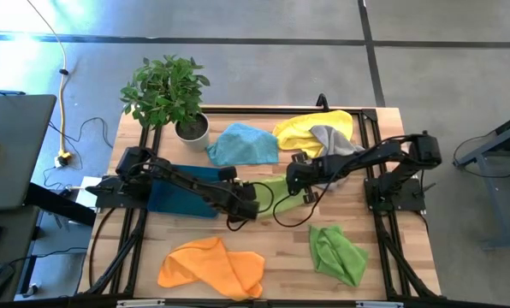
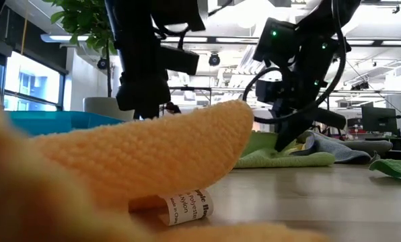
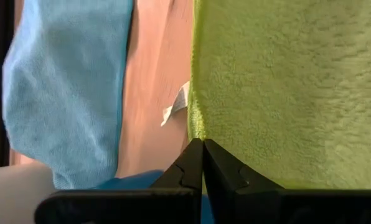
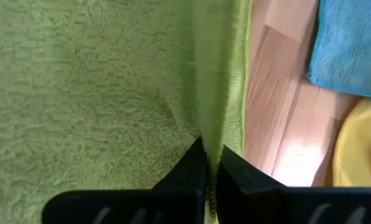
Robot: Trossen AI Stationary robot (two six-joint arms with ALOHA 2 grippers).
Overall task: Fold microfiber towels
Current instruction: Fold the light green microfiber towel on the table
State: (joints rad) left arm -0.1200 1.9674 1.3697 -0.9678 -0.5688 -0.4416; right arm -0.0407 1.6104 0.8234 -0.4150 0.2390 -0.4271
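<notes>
Gripping: left gripper (image 3: pixel 202 146) has its fingers pinched shut on the edge of the lime green towel (image 1: pixel 270 193) at table centre.
Right gripper: right gripper (image 4: pixel 208 152) is likewise clamped on the opposite edge of the same cloth, about three o'clock from the left one in the high view.
Towel in hand: it lies mid-table between both arms, just at three o'clock of the dark teal tray (image 1: pixel 182 192).
Doing it well: I judge both arms should lift evenly, keep the edge taut, and lay it over squarely so corners meet.
Towel count: six, namely one light blue towel (image 1: pixel 242 144) at twelve o'clock, one yellow towel (image 1: pixel 306 128) and one grey towel (image 1: pixel 334 141) at one, one orange towel (image 1: pixel 210 265) at seven, a second lime towel (image 1: pixel 336 253) at five, plus the held one.
Other: one potted plant (image 1: pixel 168 94) at eleven o'clock.
</notes>
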